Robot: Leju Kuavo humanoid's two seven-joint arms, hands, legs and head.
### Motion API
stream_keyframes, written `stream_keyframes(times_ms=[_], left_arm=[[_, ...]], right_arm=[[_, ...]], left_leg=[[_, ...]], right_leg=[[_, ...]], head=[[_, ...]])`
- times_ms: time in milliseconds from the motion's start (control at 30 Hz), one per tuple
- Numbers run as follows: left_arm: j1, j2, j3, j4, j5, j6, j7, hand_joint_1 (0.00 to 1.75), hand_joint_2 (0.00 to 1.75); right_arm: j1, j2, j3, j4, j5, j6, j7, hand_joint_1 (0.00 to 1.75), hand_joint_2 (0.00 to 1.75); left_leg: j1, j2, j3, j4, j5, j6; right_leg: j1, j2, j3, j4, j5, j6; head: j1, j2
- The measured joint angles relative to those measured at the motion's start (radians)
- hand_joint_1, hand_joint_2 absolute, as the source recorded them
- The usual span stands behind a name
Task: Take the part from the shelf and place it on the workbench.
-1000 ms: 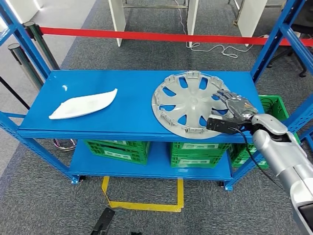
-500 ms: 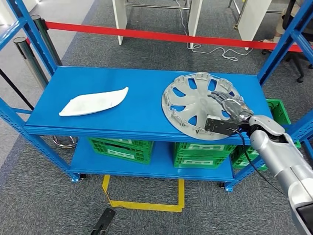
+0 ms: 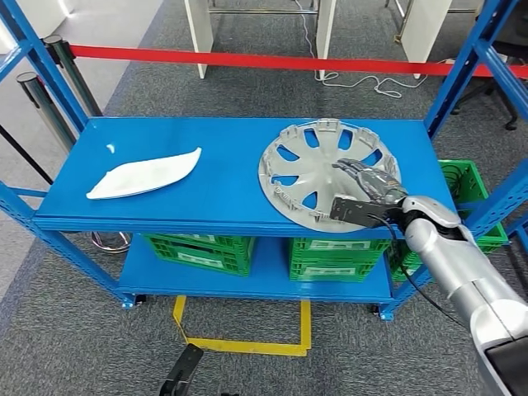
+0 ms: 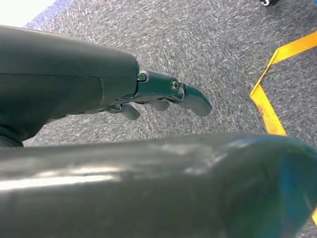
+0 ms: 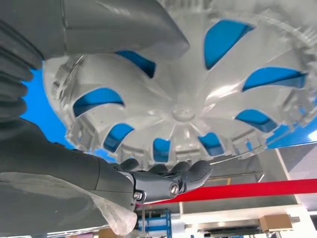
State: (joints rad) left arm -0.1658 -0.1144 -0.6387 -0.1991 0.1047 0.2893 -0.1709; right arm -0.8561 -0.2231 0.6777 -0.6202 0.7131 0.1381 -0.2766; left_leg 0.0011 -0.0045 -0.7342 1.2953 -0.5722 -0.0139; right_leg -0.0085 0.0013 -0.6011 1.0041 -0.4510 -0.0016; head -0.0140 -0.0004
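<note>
Since the earlier frame, right hand (image 3: 367, 183) has been advanced further over the grey wheel cover (image 3: 311, 169), fingers (image 5: 176, 179) extended, slightly apart, clamped on nothing. Cover lies flat at right end of blue shelf (image 3: 224, 186); white part (image 3: 144, 174) left

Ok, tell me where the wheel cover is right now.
In the head view the wheel cover lies on the right half of the blue shelf's top deck, its near edge overhanging the front lip, with the right hand over its right side.
</note>
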Motion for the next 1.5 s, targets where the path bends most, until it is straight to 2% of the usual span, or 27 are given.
stream_keyframes(times_ms=[33,67,133,167,233,300,367,400,467,500,533,567,600,667,733,800,867,933,1000,1033,1067,1100,1167,1233,1333,1400,1500], left_arm=[[0.000,0.000,0.000,0.000,-0.002,-0.001,0.001,0.00,0.00],[-0.001,0.000,0.000,0.000,-0.004,-0.002,0.003,0.00,0.00],[-0.003,0.001,0.000,0.000,-0.007,-0.003,0.006,0.00,0.00],[-0.004,0.002,0.000,0.000,-0.007,-0.003,0.007,0.00,0.00],[-0.005,0.003,0.000,0.000,-0.008,-0.003,0.009,0.00,0.00],[-0.005,0.004,0.000,0.000,-0.010,-0.004,0.012,0.00,0.00],[-0.007,0.004,0.000,0.000,-0.015,-0.005,0.014,0.00,0.00],[-0.008,0.004,0.000,-0.001,-0.018,-0.006,0.014,0.00,0.00],[-0.010,0.004,0.000,-0.001,-0.024,-0.008,0.013,0.00,0.00],[-0.010,0.004,0.000,-0.002,-0.025,-0.009,0.012,0.00,0.00],[-0.009,0.005,0.000,-0.002,-0.026,-0.009,0.012,0.00,0.00],[-0.009,0.005,0.000,-0.002,-0.027,-0.010,0.011,0.00,0.00],[-0.010,0.006,0.000,-0.002,-0.027,-0.011,0.011,0.00,0.00],[-0.011,0.006,0.000,-0.003,-0.029,-0.011,0.011,0.00,0.00],[-0.010,0.006,0.000,-0.003,-0.030,-0.011,0.013,0.00,0.00],[-0.009,0.007,0.000,-0.003,-0.031,-0.009,0.017,0.00,0.00],[-0.008,0.009,0.000,-0.003,-0.032,-0.008,0.023,0.00,0.00],[-0.008,0.011,0.001,-0.003,-0.033,-0.006,0.028,0.00,0.00],[-0.006,0.013,0.001,-0.003,-0.033,-0.006,0.030,0.00,0.00],[-0.004,0.014,0.001,-0.003,-0.033,-0.005,0.030,0.00,0.00],[-0.003,0.015,0.001,-0.003,-0.033,-0.004,0.030,0.00,0.00],[-0.002,0.015,0.002,-0.003,-0.033,-0.003,0.030,0.00,0.00],[-0.002,0.015,0.004,-0.003,-0.033,-0.003,0.030,0.00,0.00],[-0.003,0.015,0.008,-0.003,-0.034,-0.002,0.030,0.00,0.00],[-0.002,0.014,0.014,-0.003,-0.039,-0.002,0.030,0.00,0.00],[-0.004,0.014,0.016,-0.003,-0.042,-0.001,0.031,0.00,0.00],[-0.006,0.013,0.018,-0.003,-0.043,0.000,0.031,0.00,0.00]], right_arm=[[0.001,0.006,0.002,0.001,-0.004,0.001,0.001,0.00,1.75],[0.002,0.011,0.004,0.002,-0.006,0.002,0.002,0.00,1.75],[0.002,0.019,0.007,0.002,-0.009,0.002,0.003,0.00,1.75],[0.001,0.022,0.008,0.002,-0.010,0.002,0.003,0.00,1.75],[0.000,0.026,0.008,0.003,-0.014,0.002,0.006,0.00,1.75],[0.000,0.030,0.009,0.005,-0.024,0.002,0.011,0.00,1.75],[0.000,0.035,0.009,0.008,-0.037,0.002,0.017,0.00,1.75],[-0.001,0.038,0.010,0.011,-0.045,0.002,0.021,0.00,1.75],[0.001,0.046,0.011,0.019,-0.064,0.004,0.030,0.00,1.75],[0.003,0.050,0.011,0.025,-0.074,0.005,0.035,0.00,1.75],[0.005,0.054,0.011,0.032,-0.083,0.006,0.040,0.00,1.75],[0.006,0.057,0.011,0.038,-0.090,0.007,0.045,0.00,1.75],[0.006,0.061,0.011,0.043,-0.095,0.008,0.049,0.00,1.75],[0.006,0.065,0.011,0.052,-0.101,0.009,0.054,0.00,1.75],[0.006,0.069,0.011,0.061,-0.105,0.008,0.057,0.00,1.75],[0.010,0.071,0.010,0.070,-0.110,0.008,0.062,0.00,1.75],[0.012,0.072,0.009,0.078,-0.113,0.007,0.064,0.00,1.75],[0.014,0.074,0.006,0.084,-0.117,0.005,0.065,0.00,1.75],[0.021,0.078,0.005,0.091,-0.123,0.003,0.066,0.00,1.75],[0.027,0.080,0.005,0.094,-0.126,0.002,0.066,0.00,1.75],[0.033,0.082,0.004,0.098,-0.129,0.001,0.068,0.00,1.75],[0.038,0.084,0.004,0.101,-0.131,0.000,0.070,0.00,1.75],[0.044,0.089,0.003,0.107,-0.134,-0.002,0.078,0.00,1.75],[0.048,0.093,0.002,0.114,-0.135,-0.004,0.089,0.00,1.75],[0.060,0.095,0.002,0.126,-0.134,-0.005,0.102,0.00,1.75],[0.065,0.095,0.000,0.133,-0.133,-0.005,0.105,0.00,1.75],[0.073,0.096,-0.002,0.146,-0.129,-0.005,0.110,0.00,1.75]], left_leg=[[0.001,0.000,-0.008,0.018,0.004,-0.001],[0.001,0.000,0.001,-0.005,0.026,-0.001],[0.004,0.000,0.062,-0.137,0.097,0.001],[0.004,-0.001,0.091,-0.202,0.119,0.003],[0.002,-0.002,0.117,-0.264,0.132,0.009],[-0.001,-0.002,0.116,-0.268,0.133,0.020],[0.001,-0.001,0.117,-0.274,0.137,0.034],[0.002,0.000,0.118,-0.276,0.139,0.039],[0.002,0.000,0.118,-0.276,0.139,0.044],[0.001,0.000,0.118,-0.276,0.139,0.045],[0.001,0.000,0.118,-0.276,0.139,0.045],[0.000,0.000,0.118,-0.276,0.139,0.045],[0.000,0.000,0.119,-0.275,0.138,0.044],[-0.002,0.000,0.118,-0.274,0.137,0.041],[-0.004,0.000,0.115,-0.273,0.138,0.033],[-0.003,0.000,0.113,-0.274,0.140,0.023],[-0.002,0.000,0.108,-0.258,0.125,0.013],[0.000,0.000,0.071,-0.170,0.073,0.004],[0.001,0.000,0.011,-0.032,0.013,-0.003],[0.002,0.000,-0.009,0.010,0.003,-0.004],[0.002,0.000,-0.012,0.015,0.012,-0.005],[0.002,0.000,0.003,-0.018,0.039,-0.005],[0.004,0.000,0.066,-0.155,0.107,-0.002],[0.003,-0.001,0.109,-0.252,0.137,0.004],[0.000,-0.001,0.114,-0.271,0.136,0.021],[0.003,0.000,0.116,-0.275,0.140,0.034],[0.003,0.001,0.116,-0.277,0.140,0.043]], right_leg=[[0.000,0.001,0.000,0.001,0.000,0.000],[0.000,0.003,0.001,0.001,-0.001,0.000],[0.000,0.004,0.003,0.003,-0.003,0.003],[0.002,0.005,0.002,0.006,-0.004,0.006],[0.005,0.005,-0.003,0.008,-0.004,0.013],[0.004,0.005,-0.006,0.006,-0.003,0.023],[0.002,0.004,-0.021,0.030,-0.022,0.032],[0.001,0.004,-0.042,0.071,-0.046,0.035],[0.000,0.002,-0.106,0.207,-0.107,0.039],[0.000,0.002,-0.137,0.268,-0.127,0.040],[0.000,0.002,-0.155,0.301,-0.130,0.040],[0.000,0.002,-0.153,0.293,-0.114,0.039],[0.000,0.002,-0.131,0.243,-0.082,0.037],[0.002,-0.001,-0.056,0.094,-0.020,0.031],[0.005,-0.002,-0.012,0.013,-0.002,0.025],[0.007,0.000,-0.008,0.007,-0.003,0.017],[0.004,-0.001,-0.006,0.002,0.001,0.007],[0.001,-0.001,-0.003,-0.001,0.003,-0.001],[0.002,-0.001,-0.003,-0.001,0.002,-0.003],[0.002,0.000,-0.003,0.000,0.002,-0.004],[0.002,0.000,-0.002,0.000,0.002,-0.004],[0.002,0.001,-0.001,0.001,0.001,-0.003],[0.004,0.002,-0.001,0.003,-0.001,0.000],[0.007,0.003,-0.005,0.007,-0.003,0.007],[0.006,0.003,-0.011,0.007,-0.004,0.021],[0.004,0.002,-0.033,0.047,-0.032,0.031],[0.003,0.001,-0.123,0.240,-0.120,0.039]], head=[[0.000,0.000],[0.000,0.000],[0.000,0.000],[0.000,0.000],[0.001,0.000],[0.001,0.000],[0.002,0.000],[0.003,0.000],[0.005,0.000],[0.005,0.000],[0.005,0.000],[0.005,0.000],[0.005,0.000],[0.005,0.000],[0.004,0.000],[0.004,0.000],[0.004,0.000],[0.003,0.000],[0.003,0.000],[0.003,0.000],[0.003,0.000],[0.003,0.000],[0.003,0.000],[0.004,0.000],[0.004,0.000],[0.006,0.000],[0.007,0.000]])
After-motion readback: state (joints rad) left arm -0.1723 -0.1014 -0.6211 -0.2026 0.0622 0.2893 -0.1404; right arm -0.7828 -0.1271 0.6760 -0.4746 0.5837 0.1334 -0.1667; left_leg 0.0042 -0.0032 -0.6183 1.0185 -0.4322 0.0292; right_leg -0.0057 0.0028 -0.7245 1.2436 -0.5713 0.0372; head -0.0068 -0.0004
